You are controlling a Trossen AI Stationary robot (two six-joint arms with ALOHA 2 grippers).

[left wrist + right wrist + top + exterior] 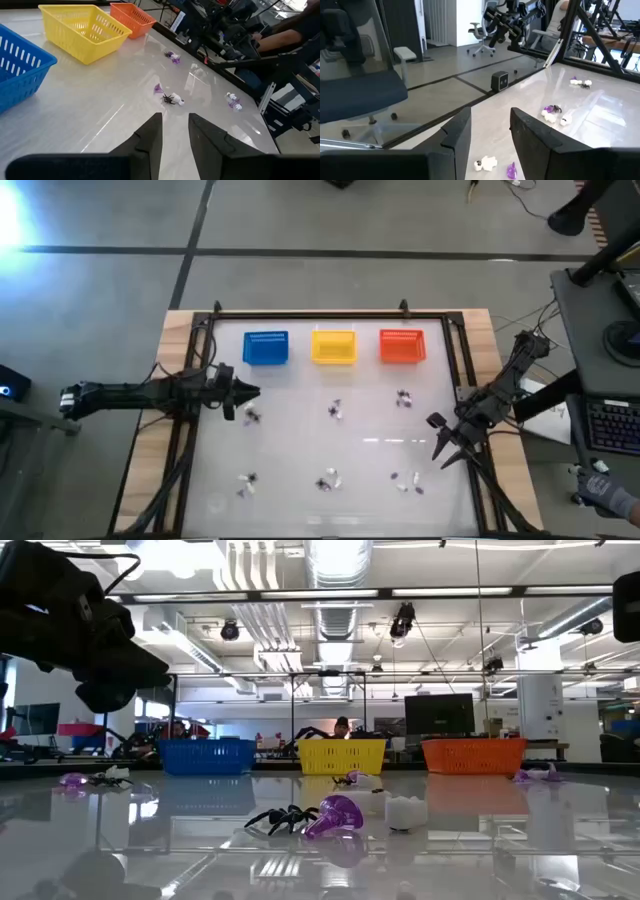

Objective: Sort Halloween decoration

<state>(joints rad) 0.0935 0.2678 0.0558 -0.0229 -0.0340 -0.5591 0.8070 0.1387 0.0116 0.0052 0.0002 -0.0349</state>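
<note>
The Halloween decoration [334,411] is scattered in small clusters of black spiders, whitish pieces and purple pieces across the glossy white table [300,450]. One cluster [252,416] lies just beside the left gripper [250,393], toward the near edge; another [407,482] lies near the right gripper [440,445], toward the table's middle. The rest are spread well apart between the two. Open surface is left around every cluster.

The left gripper is held over the table's left side, its fingers [150,135] parted by a narrow gap with nothing between them. The right gripper is held at the right edge, its fingers [457,131] likewise apart and empty.

Beyond the left gripper, along the far edge, a blue basket [265,347], a yellow basket [334,346] and an orange basket [402,346] are lined up. A dark frame [310,314] bounds the table.
</note>
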